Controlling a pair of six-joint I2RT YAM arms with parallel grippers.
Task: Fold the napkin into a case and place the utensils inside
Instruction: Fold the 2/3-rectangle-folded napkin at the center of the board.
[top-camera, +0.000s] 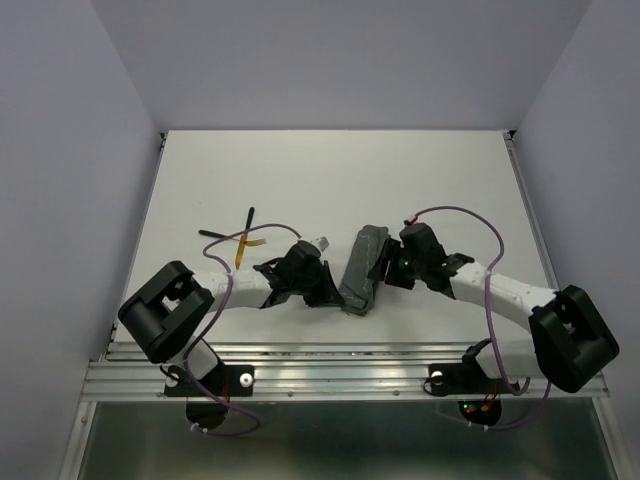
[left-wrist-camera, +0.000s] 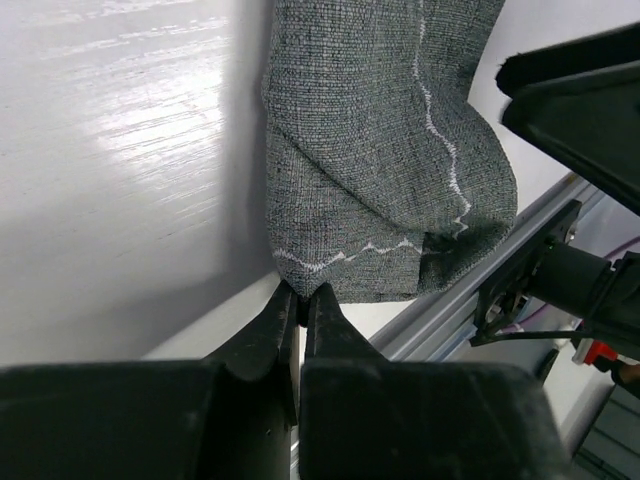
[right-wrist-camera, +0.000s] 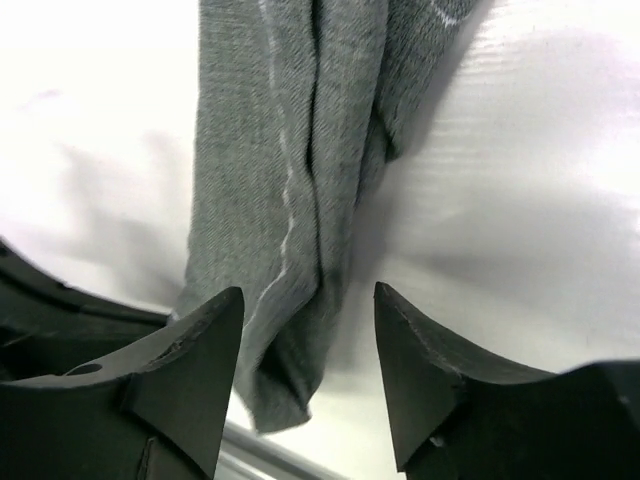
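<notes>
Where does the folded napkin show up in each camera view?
Top external: napkin at centre, a slanted dark strip.
Left wrist: napkin in the upper middle, its stitched hem ending just above lower centre.
Right wrist: napkin left of centre, running from the top edge almost to the bottom.
Shared landmark: the white table beneath it.

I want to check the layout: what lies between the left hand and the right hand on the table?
The folded napkin lies between the left hand and the right hand; the top view shows it.
</notes>
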